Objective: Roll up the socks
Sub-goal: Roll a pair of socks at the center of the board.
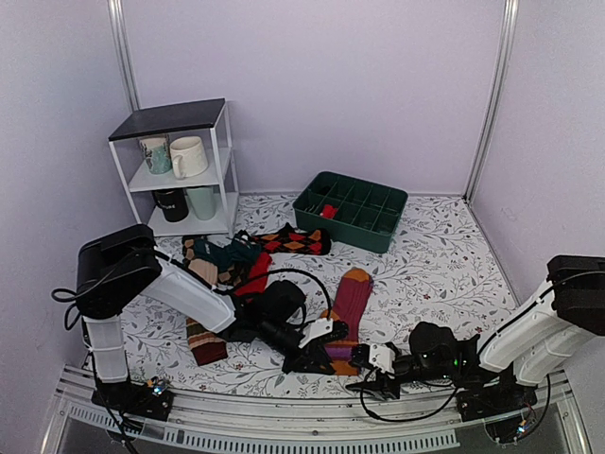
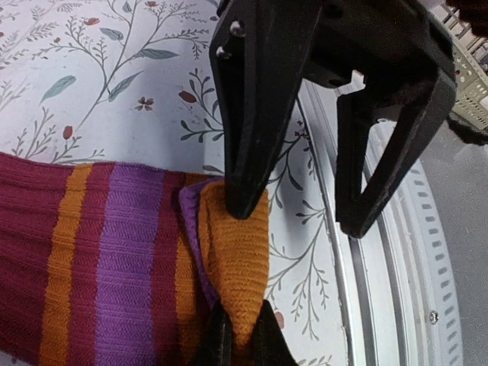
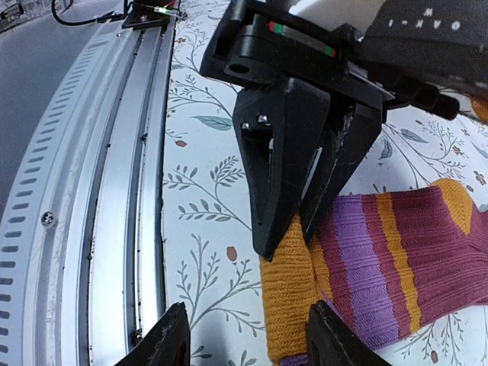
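L claw (image 3: 290, 242) pinched shut on orange cuff (image 3: 288, 305) of maroon sock (image 1: 348, 305); sock flat on tabletop (image 1: 444, 265) nr front edge; R claw (image 3: 254, 339) half wide, straddling same cuff, no grip; step: starting roll; next, prob: R closes on cuff, both turn it toward toe, keep tight; white lettering (image 3: 427, 23) on L wrist upside down, unreadable; mug (image 1: 187, 156) print too small.

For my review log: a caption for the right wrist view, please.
Left gripper pinches the striped maroon sock by its orange cuff; right gripper open on either side.
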`<state>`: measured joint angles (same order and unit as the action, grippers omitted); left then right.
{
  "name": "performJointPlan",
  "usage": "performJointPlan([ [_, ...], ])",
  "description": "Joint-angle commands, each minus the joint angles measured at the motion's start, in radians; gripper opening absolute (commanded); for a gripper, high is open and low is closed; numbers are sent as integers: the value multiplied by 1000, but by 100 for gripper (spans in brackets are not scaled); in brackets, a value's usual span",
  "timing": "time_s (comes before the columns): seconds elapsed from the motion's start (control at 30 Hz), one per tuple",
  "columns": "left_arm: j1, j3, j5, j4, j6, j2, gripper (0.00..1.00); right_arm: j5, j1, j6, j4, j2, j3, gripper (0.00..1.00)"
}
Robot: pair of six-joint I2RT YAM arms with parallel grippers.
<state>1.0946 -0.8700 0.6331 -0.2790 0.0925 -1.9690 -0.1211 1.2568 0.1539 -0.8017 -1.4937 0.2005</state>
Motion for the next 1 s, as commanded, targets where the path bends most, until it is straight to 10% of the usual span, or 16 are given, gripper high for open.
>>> performJointPlan([
  [0.0, -2, 55, -68, 255, -8, -94, 0, 45, 9, -2, -33, -75, 35, 53],
  [0.23, -2, 64, -66, 248, -8, -90, 0, 110, 9, -89, 36, -114, 54, 42],
  [0.53, -9, 98, -97, 189, -4, -20, 12, 133, 12, -317, 181, -176, 91, 3],
  [0.97, 5, 343, -368, -174, 102, 417, 36, -20, -45, -508, 241, -52, 48, 0],
])
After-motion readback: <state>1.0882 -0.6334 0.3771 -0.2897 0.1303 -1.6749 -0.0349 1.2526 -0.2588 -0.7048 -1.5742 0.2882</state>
